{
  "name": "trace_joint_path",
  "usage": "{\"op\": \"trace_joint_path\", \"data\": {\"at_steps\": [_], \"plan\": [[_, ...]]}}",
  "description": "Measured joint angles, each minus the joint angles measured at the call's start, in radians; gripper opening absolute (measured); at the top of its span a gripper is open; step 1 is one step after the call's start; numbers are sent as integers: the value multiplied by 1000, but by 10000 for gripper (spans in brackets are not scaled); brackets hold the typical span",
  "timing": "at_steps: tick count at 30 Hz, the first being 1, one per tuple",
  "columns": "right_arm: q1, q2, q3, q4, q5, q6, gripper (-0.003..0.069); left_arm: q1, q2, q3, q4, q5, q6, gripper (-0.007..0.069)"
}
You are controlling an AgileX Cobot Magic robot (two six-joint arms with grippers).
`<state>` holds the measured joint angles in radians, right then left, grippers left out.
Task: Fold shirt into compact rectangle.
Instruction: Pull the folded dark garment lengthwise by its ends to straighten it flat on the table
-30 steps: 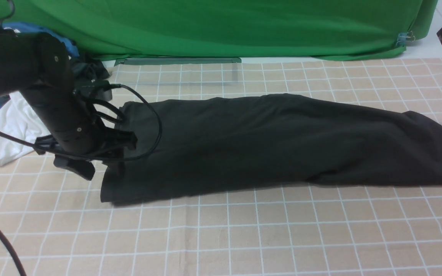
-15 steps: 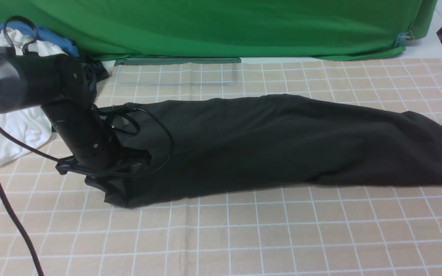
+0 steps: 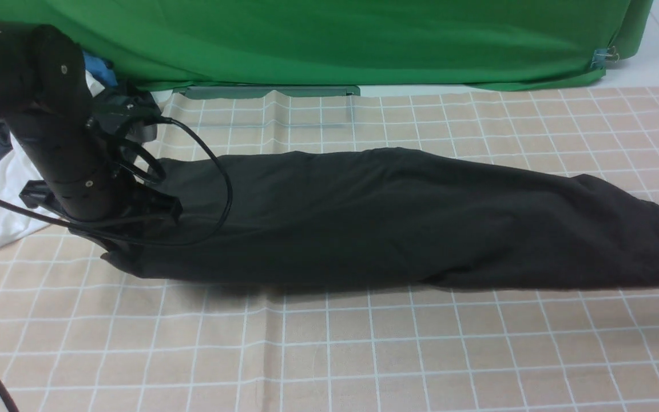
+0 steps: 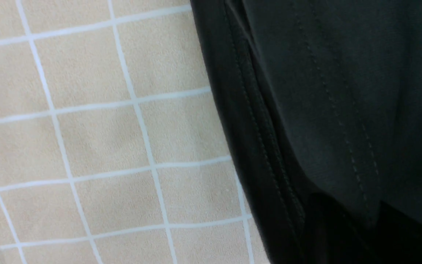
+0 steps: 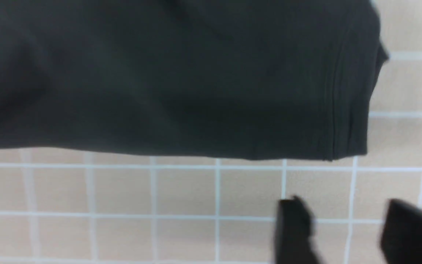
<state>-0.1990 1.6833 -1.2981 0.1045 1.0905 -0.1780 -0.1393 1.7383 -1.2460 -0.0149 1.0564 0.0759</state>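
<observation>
Here the shirt (image 3: 398,217), soft black knit folded into a long narrow band with stitched hems, lies across the beige white-gridded cloth (image 3: 329,355). The left gripper (image 3: 135,229) is clamped on its left hem end; the right gripper (image 5: 350,234) hangs spread beside the other end, touching nothing

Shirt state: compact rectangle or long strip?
Long strip. The shirt stretches as one narrow band across the checked cloth; layered edges at one end suggest lengthwise folding only.
</observation>
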Motion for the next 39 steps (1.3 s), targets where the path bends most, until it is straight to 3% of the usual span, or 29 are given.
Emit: {"op": "trace_joint_path", "data": {"at_steps": [3,5,13,16,21,22,27,33,37,39], "plan": [[-7,28,66,-8,-75,2,537,0,5,0,2,-3,2,34],[-9,54,81,-18,-112,2,568,0,9,0,2,-9,2,34],[-9,198,90,-39,-265,44,576,0,20,4,2,-15,1,34],[-9,230,90,-39,-274,34,496,0,20,4,2,-18,1,34],[-9,215,90,-45,-250,-22,92,0,20,4,15,-11,1,34],[-9,201,90,-57,-228,-24,80,0,19,4,15,-4,1,34],[-13,130,90,-170,-110,30,76,3,17,4,61,85,-39,34],[-26,120,90,-176,-55,46,82,9,16,4,60,104,-48,34],[-27,122,90,-177,-45,47,134,9,16,4,37,134,-45,35],[-30,122,90,-196,-43,47,217,10,16,4,36,143,-45,41]]}}
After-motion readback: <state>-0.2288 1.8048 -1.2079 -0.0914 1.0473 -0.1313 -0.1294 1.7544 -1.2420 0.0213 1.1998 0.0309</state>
